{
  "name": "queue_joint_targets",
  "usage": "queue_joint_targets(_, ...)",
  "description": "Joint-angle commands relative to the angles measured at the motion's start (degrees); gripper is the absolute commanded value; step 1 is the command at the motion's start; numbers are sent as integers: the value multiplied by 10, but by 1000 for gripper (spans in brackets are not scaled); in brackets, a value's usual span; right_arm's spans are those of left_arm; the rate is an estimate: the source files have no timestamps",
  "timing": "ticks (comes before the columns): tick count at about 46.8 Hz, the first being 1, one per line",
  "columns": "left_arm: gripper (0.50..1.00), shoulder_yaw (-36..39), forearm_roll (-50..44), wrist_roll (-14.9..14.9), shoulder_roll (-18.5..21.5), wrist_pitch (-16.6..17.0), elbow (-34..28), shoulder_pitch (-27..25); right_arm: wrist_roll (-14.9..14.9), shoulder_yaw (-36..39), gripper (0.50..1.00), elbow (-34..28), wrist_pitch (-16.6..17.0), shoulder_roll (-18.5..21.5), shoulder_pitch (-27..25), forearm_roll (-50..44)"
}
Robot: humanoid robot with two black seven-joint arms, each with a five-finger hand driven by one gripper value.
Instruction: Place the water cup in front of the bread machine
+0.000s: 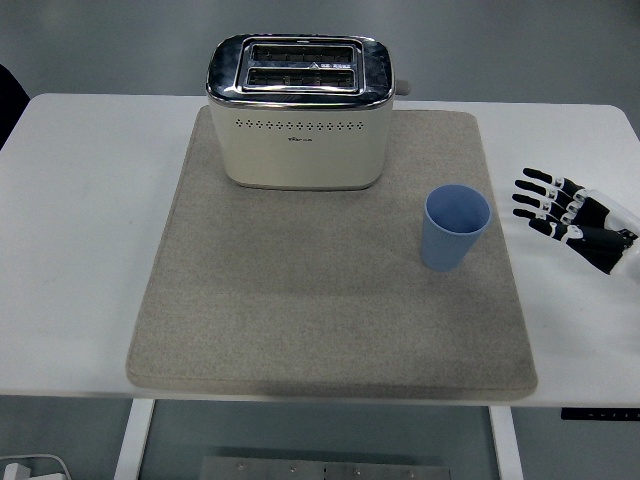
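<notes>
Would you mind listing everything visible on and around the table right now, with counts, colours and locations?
toaster: one, cream body with chrome top, two empty slots, at the far middle of the mat
water cup: one, light blue, upright and empty, on the mat's right part, nearer and to the right of the toaster
mat: one, beige-grey, covering the middle of the table
table: one, white, under everything
dark shape: one, black, at the far left edge, too cut off to identify
right hand: one, black and white, fingers spread, over the table right of the cup, not touching it
</notes>
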Motion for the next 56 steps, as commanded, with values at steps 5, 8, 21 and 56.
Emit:
queue_joint_targets(5,1000,0,0,0,0,0,-1,0,25,1,913,8,-14,4,-12,-9)
queue_joint_targets(8,1000,0,0,0,0,0,-1,0,30,4,913,9,-16,6,-18,-21)
queue_joint_targets(21,1000,0,0,0,0,0,-1,0,31,6,913,11,-34,31,-27,-29)
queue_joint_targets(56,1000,0,0,0,0,0,-1,0,31,5,913,10,-87,119,-34,-54)
